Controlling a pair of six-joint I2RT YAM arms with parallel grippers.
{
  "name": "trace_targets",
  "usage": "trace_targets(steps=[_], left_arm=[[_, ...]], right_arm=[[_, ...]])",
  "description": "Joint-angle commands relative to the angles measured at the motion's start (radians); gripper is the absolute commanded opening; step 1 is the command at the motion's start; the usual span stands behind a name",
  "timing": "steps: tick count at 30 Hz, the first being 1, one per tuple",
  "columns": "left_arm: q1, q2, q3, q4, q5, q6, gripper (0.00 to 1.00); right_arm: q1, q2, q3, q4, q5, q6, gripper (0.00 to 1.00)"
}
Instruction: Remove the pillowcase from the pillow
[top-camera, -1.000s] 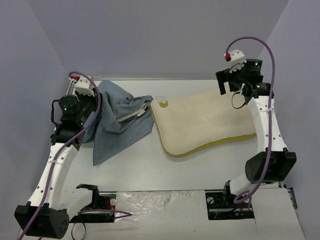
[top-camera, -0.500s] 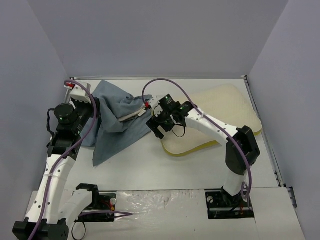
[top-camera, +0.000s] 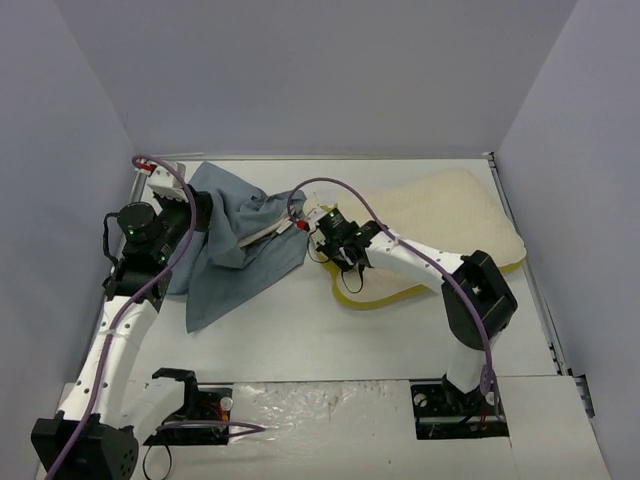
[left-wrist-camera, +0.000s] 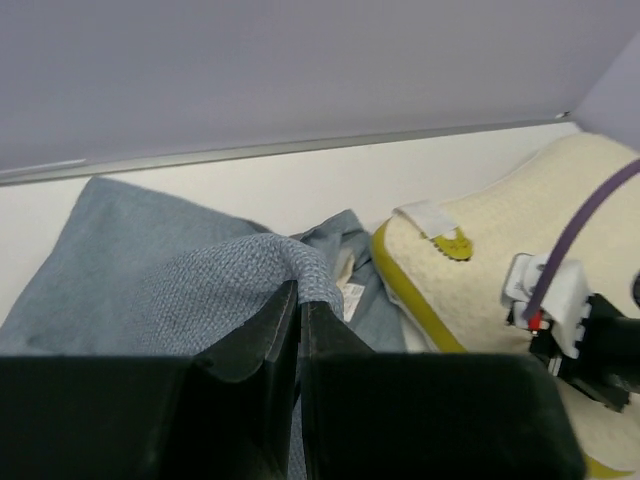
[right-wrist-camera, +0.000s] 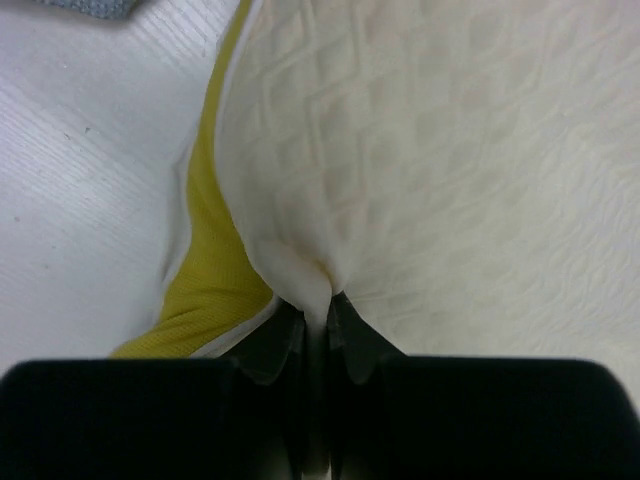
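The blue-grey pillowcase (top-camera: 240, 250) lies crumpled on the left of the table, off the pillow (top-camera: 445, 215), with only its right edge near the pillow's left end. My left gripper (top-camera: 200, 207) is shut on a raised fold of the pillowcase (left-wrist-camera: 170, 280); in the left wrist view the gripper (left-wrist-camera: 298, 292) has cloth pinched between its tips. The cream quilted pillow (right-wrist-camera: 460, 150) lies at the back right, its yellow side edge (right-wrist-camera: 215, 270) facing the table. My right gripper (top-camera: 338, 258) is at its left end, and in the right wrist view the gripper (right-wrist-camera: 317, 305) is shut on a pinch of the cream cover.
Grey walls close in the table at the back and on both sides (top-camera: 320, 90). The pillow's right end reaches the table's right rim (top-camera: 512, 215). The arm bases (top-camera: 460, 405) and cables sit at the near edge. Bare white tabletop (top-camera: 300, 330) lies in front.
My right arm swung from the back right corner to the pillow's left end and shut on its cover. The pillow shifted toward the back right. The left gripper stayed shut on the pillowcase.
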Motion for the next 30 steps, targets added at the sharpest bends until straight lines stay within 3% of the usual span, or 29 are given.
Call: trace_targets(steps=[1,4,5,8,11,14,15,16,18,19,26,30], left_arm=[[0.004,0.013,0.006,0.247,0.213,-0.122,0.02],[-0.009,0.099,-0.043,0.361,0.319,-0.243,0.02],[-0.013,0.139,-0.061,0.417,0.332,-0.26,0.02],[-0.045,0.214,-0.112,0.45,0.285,-0.267,0.02],[-0.07,0.301,-0.109,0.444,0.26,-0.274,0.02],[-0.104,0.379,-0.078,0.403,0.249,-0.288,0.05],[-0.114,0.393,-0.057,0.39,0.244,-0.279,0.11],[-0.127,0.406,-0.048,0.37,0.241,-0.274,0.26],[-0.164,0.424,-0.028,0.353,0.235,-0.258,0.37],[-0.176,0.427,-0.02,0.329,0.225,-0.25,0.54],[-0.22,0.377,0.075,0.185,0.175,-0.173,0.87],[-0.228,0.36,0.179,0.016,0.162,-0.13,0.97]], right_arm=[[-0.102,-0.083,-0.011,-0.072,-0.103,-0.028,0.0],[-0.212,-0.201,0.05,-0.166,-0.311,-0.184,0.0],[-0.288,-0.228,0.07,-0.207,-0.476,-0.247,0.0],[-0.302,-0.297,0.13,-0.418,-0.618,-0.518,0.02],[-0.225,-0.322,0.095,-0.558,-0.564,-0.622,0.02],[-0.176,-0.36,-0.017,-0.586,-0.488,-0.652,0.01],[-0.157,-0.377,-0.043,-0.583,-0.461,-0.662,0.01],[-0.154,-0.386,-0.065,-0.582,-0.458,-0.672,0.02],[-0.148,-0.4,-0.109,-0.583,-0.461,-0.674,0.02],[-0.144,-0.409,-0.118,-0.583,-0.464,-0.675,0.02],[0.014,-0.425,-0.174,-0.614,-0.454,-0.643,0.05],[0.048,-0.412,-0.162,-0.632,-0.464,-0.646,0.1]])
